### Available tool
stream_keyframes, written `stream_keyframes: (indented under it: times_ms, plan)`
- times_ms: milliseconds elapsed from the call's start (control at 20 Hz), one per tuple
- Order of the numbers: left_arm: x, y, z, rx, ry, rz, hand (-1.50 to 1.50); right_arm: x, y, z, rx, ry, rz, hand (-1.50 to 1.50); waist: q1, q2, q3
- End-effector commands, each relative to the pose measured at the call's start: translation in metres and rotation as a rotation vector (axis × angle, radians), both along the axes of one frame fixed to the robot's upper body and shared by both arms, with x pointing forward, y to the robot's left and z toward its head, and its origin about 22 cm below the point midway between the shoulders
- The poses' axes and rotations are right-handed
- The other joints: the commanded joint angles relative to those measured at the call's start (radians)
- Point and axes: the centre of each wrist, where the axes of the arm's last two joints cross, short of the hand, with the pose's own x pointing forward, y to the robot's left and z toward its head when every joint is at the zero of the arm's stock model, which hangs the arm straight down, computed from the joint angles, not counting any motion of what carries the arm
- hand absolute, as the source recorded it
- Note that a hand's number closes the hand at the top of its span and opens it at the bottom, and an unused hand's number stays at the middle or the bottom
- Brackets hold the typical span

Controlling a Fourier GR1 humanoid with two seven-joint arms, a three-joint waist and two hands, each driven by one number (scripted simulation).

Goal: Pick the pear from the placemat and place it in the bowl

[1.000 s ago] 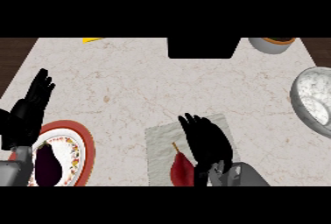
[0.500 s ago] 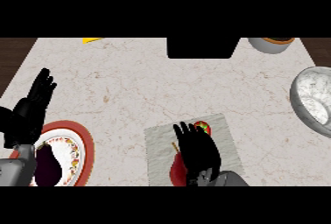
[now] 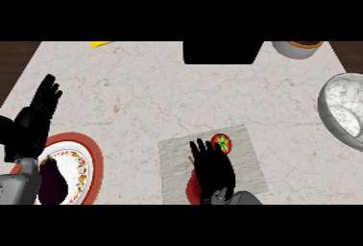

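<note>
A grey placemat (image 3: 245, 166) lies near the counter's front, right of centre. On it the dark red pear (image 3: 192, 188) shows only as a sliver with its stem, left of my right hand (image 3: 212, 168). That hand lies over the pear with its fingers straight and open, pointing away from me. A small red fruit with a green top (image 3: 222, 142) sits on the mat just past the fingertips. The grey marbled bowl (image 3: 345, 113) stands at the right edge, cut off by the view. My left hand (image 3: 34, 122) rests open at the far left, fingers up.
A red-rimmed plate (image 3: 90, 166) with a dark aubergine (image 3: 50, 180) sits at the front left beside my left forearm. At the back stand a black block (image 3: 220, 52), a small pot with an orange rim (image 3: 300, 48) and a yellow scrap (image 3: 101, 44).
My right hand has drawn back toward the front edge, uncovering the small red fruit with the green top. The left hand has stayed put.
</note>
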Motion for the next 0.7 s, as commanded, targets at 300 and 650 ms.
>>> stream_keyframes:
  times_ms: [300,650]
  plan:
    - [-0.025,-0.005,0.001,-0.008,-0.003,0.012,0.0,-0.008,-0.003,-0.017,0.014,0.059,-0.038,1.5,0.003,-0.001,0.0]
    - [-0.004,0.01,-0.011,0.013,0.016,-0.011,0.0,0.016,0.004,-0.054,0.079,0.035,0.029,1.5,0.005,0.003,0.0]
